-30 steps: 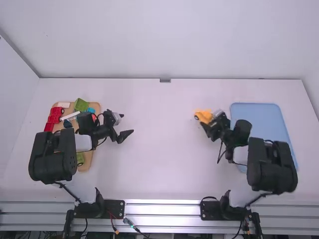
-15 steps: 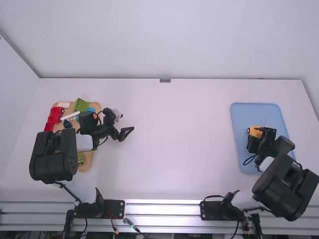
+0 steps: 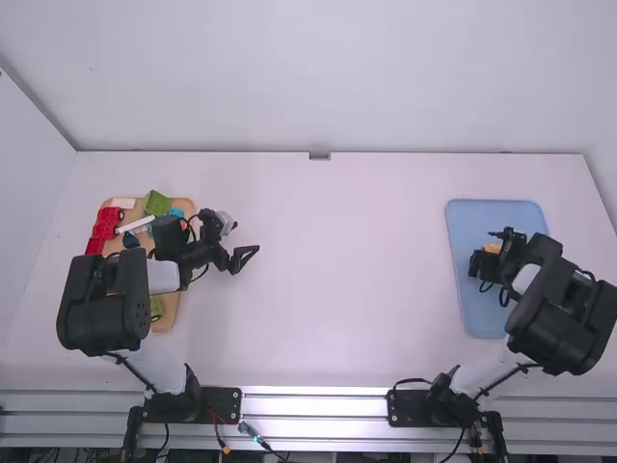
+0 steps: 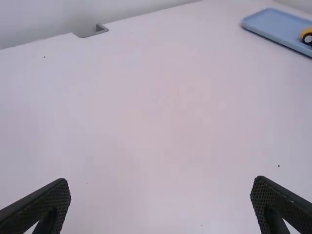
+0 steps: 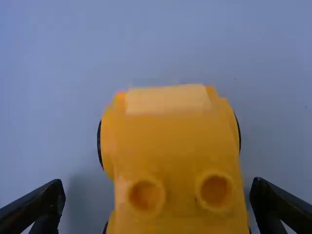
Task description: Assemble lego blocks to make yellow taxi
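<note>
At frame right, the spread right gripper (image 5: 158,187) straddles the taxi (image 3: 493,248), likely on the tray (image 3: 476,217) as finished; the left gripper (image 4: 161,187) gapes empty.

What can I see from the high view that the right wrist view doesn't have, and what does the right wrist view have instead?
High view: the left gripper, open over the table, and red blocks and a green block on the wooden board.

Right wrist view: two round hollow studs on the yellow car, up close.

Both: the yellow car, the blue tray and the right gripper's fingers.
</note>
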